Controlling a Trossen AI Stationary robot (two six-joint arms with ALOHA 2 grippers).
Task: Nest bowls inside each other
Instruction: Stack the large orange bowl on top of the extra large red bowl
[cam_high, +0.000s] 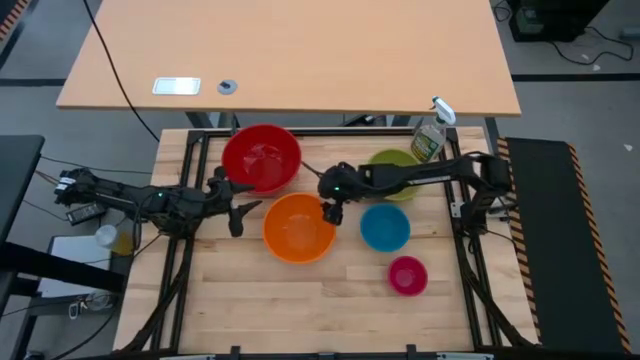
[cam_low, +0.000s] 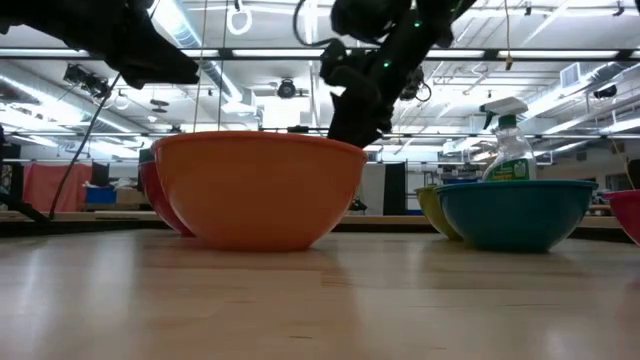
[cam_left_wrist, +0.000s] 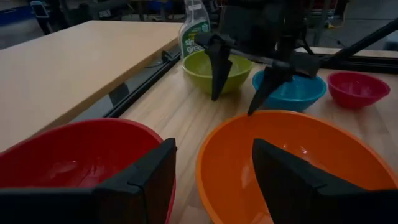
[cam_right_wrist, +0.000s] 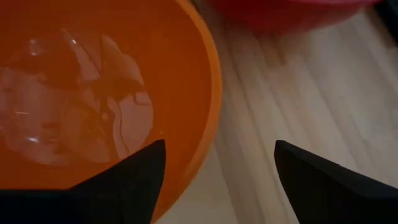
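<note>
Five bowls rest on their bases on the wooden table: red (cam_high: 261, 158) at the far left, orange (cam_high: 299, 228) in front of it, green (cam_high: 392, 168) far right and partly under my right arm, blue (cam_high: 385, 227), and pink (cam_high: 408, 275) nearest. My right gripper (cam_right_wrist: 217, 180) hangs open just above the orange bowl's far right rim (cam_right_wrist: 208, 93), one finger over the inside and one over the table. My left gripper (cam_high: 243, 208) is open, nearly level, left of the orange bowl and in front of the red one, with nothing between its fingers (cam_left_wrist: 149, 180).
A clear spray bottle (cam_high: 430, 135) of greenish liquid stands at the far right beside the green bowl. A larger tan table (cam_high: 300, 50) lies beyond the far edge. Bare wood shows along the near half of the table (cam_high: 300, 310).
</note>
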